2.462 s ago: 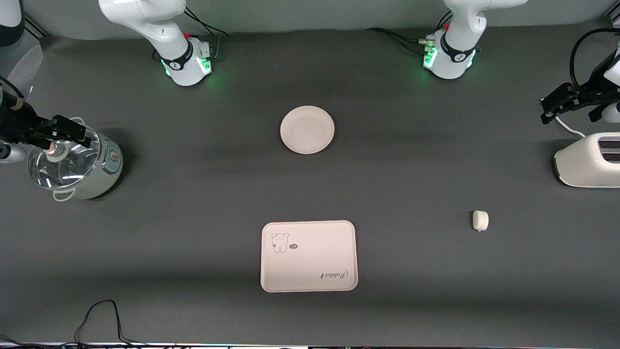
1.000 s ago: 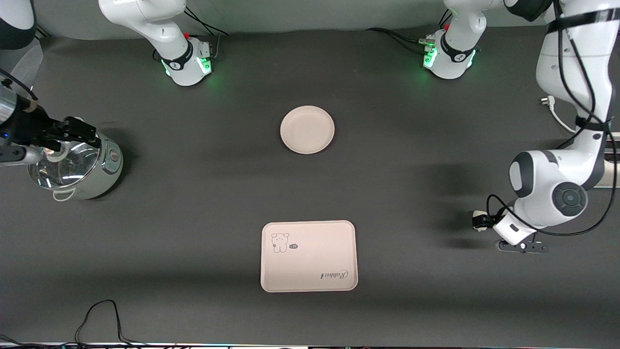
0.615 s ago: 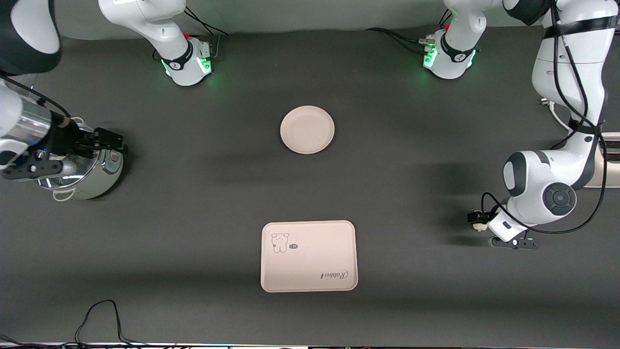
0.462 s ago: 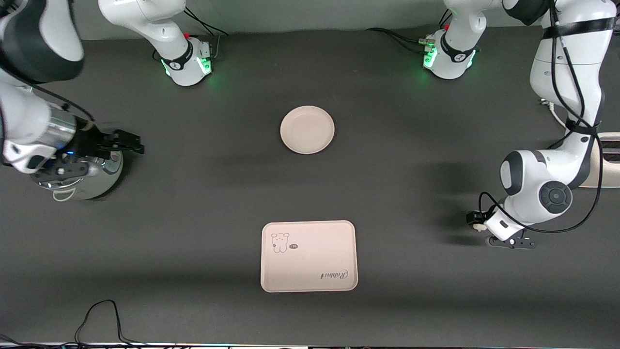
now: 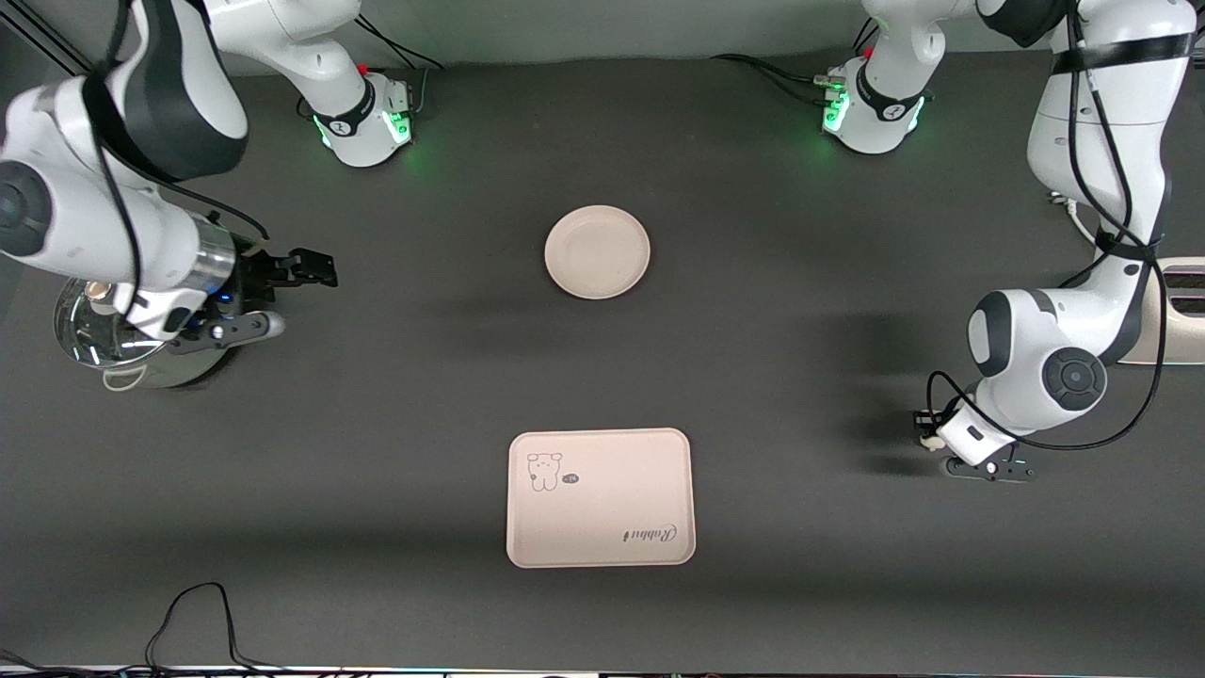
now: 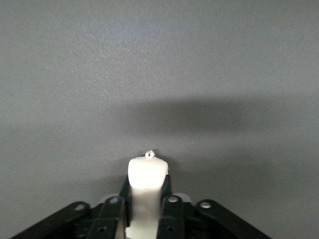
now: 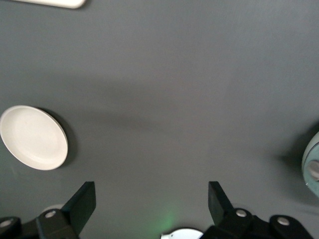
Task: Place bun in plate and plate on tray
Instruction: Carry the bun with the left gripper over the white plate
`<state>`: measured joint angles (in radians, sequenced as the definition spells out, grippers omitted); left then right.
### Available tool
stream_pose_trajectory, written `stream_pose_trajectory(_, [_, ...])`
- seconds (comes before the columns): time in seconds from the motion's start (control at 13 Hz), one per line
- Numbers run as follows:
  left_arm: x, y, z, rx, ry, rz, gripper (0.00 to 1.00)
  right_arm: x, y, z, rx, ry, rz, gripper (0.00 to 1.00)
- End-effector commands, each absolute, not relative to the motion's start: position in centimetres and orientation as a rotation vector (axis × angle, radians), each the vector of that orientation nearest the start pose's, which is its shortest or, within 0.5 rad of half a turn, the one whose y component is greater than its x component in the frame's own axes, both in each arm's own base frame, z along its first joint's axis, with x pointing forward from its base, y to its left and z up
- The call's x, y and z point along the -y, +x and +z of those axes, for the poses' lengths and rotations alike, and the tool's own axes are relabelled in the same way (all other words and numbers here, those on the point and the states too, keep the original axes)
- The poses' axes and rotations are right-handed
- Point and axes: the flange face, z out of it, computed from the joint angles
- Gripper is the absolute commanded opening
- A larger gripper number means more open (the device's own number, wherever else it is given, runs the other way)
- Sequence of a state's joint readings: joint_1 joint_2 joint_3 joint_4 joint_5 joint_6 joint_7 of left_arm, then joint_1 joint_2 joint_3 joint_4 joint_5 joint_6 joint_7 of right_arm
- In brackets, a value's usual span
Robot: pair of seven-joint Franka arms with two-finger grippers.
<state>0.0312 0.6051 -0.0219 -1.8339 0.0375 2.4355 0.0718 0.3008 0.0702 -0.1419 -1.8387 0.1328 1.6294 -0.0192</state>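
The small white bun (image 5: 930, 440) is at the left arm's end of the table, beside the tray's level. My left gripper (image 5: 928, 426) is low at the table and shut on it. In the left wrist view the bun (image 6: 146, 175) sits squeezed between the two black fingers of the left gripper (image 6: 147, 185). The round cream plate (image 5: 597, 251) lies empty mid-table; it also shows in the right wrist view (image 7: 34, 137). The rectangular tray (image 5: 601, 497) lies empty, nearer the camera than the plate. My right gripper (image 5: 318, 268) is open and empty, over the table between the cooker and the plate; it also shows in the right wrist view (image 7: 152, 191).
A pale green cooker with a glass lid (image 5: 132, 350) stands at the right arm's end, partly under the right arm. A white toaster (image 5: 1188, 330) stands at the left arm's end. A black cable (image 5: 193, 612) lies near the front edge.
The left arm came down from above the toaster to the bun and its fingers closed around it. The right gripper left the cooker's lid and moved toward the plate.
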Motion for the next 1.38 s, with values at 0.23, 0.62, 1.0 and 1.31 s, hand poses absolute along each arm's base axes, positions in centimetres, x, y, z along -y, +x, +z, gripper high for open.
stream_pose_trajectory(0.23, [4.9, 60.6, 37.9, 0.083, -3.274, 0.167, 0.23, -10.2, 55.3, 36.7, 0.195, -2.99, 0.616, 1.0])
stream_pose_trajectory(0.62, [25.5, 52.7, 47.3, 0.451, -3.25, 0.219, 0.23, -11.7, 55.6, 34.6, 0.224, -2.992, 0.664, 1.0])
stream_pose_trajectory(1.0, [44.1, 43.1, 43.7, 0.567, -3.266, 0.235, 0.23, -12.6, 55.1, 32.1, 0.126, -2.867, 0.715, 1.0])
stream_pose_trajectory(1.31, [52.9, 37.0, 32.1, 0.534, -3.192, 0.161, 0.23, -15.1, 52.6, 27.3, 0.113, -2.852, 0.712, 1.0])
